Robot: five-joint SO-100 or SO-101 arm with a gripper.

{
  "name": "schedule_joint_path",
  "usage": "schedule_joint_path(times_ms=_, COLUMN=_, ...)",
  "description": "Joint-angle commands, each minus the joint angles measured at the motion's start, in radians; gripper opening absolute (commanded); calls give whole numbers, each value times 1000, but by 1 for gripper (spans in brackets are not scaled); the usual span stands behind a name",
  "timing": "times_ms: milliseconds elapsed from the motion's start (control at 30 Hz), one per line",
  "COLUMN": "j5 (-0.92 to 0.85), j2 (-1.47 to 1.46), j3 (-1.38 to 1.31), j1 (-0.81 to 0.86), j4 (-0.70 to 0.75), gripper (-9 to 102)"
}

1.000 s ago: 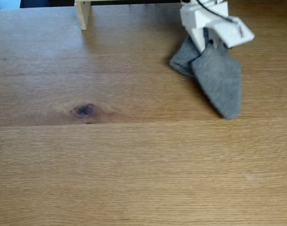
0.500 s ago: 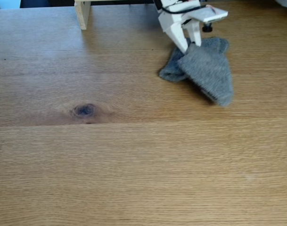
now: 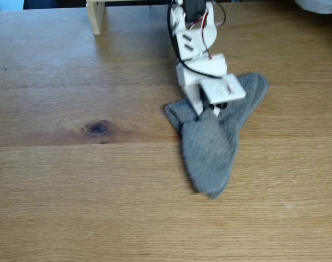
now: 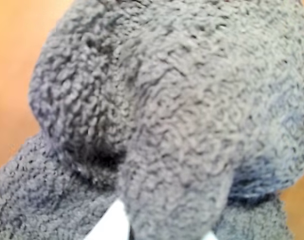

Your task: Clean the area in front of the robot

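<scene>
The robot [image 3: 194,38], a white blocky arm with red and black wires, reaches down from the back of the table in the fixed view. Its gripper [image 3: 205,111] is shut on a grey terry cloth [image 3: 209,147], which bunches at the jaws and trails across the wooden tabletop [image 3: 100,191] towards the front. One flap of the cloth spreads to the right behind the gripper. In the wrist view the cloth [image 4: 166,110] bulges close to the lens, with a white fingertip [image 4: 112,225] poking out at the bottom edge. The pinch itself is hidden by folds.
A dark bluish knot [image 3: 97,127] marks the wood left of the cloth. A pale wooden post [image 3: 95,16] stands at the back left. A bit of pale fabric [image 3: 321,8] lies at the back right corner.
The arm has swung from the back right towards the middle and front, dragging the cloth with it. The cloth now lies further forward and left, stretched out longer.
</scene>
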Motion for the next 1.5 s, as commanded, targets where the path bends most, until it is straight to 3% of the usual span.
schedule_joint_path(times_ms=0, j5=3, j2=-67, j3=-327, j1=163, j4=121, gripper=0)
schedule_joint_path(times_ms=233, j5=25, j2=-23, j3=-439, j1=236, j4=494, gripper=0)
schedule_joint_path(times_ms=433, j5=8, j2=189, j3=-439, j1=173, j4=940, gripper=0)
schedule_joint_path(times_ms=533, j5=-5, j2=330, j3=-439, j1=143, j4=1066, gripper=0)
schedule_joint_path(times_ms=767, j5=-103, j2=565, j3=-439, j1=215, j4=1140, gripper=0)
schedule_joint_path(times_ms=1000, j5=-189, j2=706, j3=-344, j1=476, j4=1250, gripper=0)
schedule_joint_path(times_ms=1333, j5=-291, j2=893, j3=114, j1=870, j4=1210, gripper=0)
schedule_joint_path(times_ms=1467, j5=-350, j2=963, j3=321, j1=979, j4=1112, gripper=0)
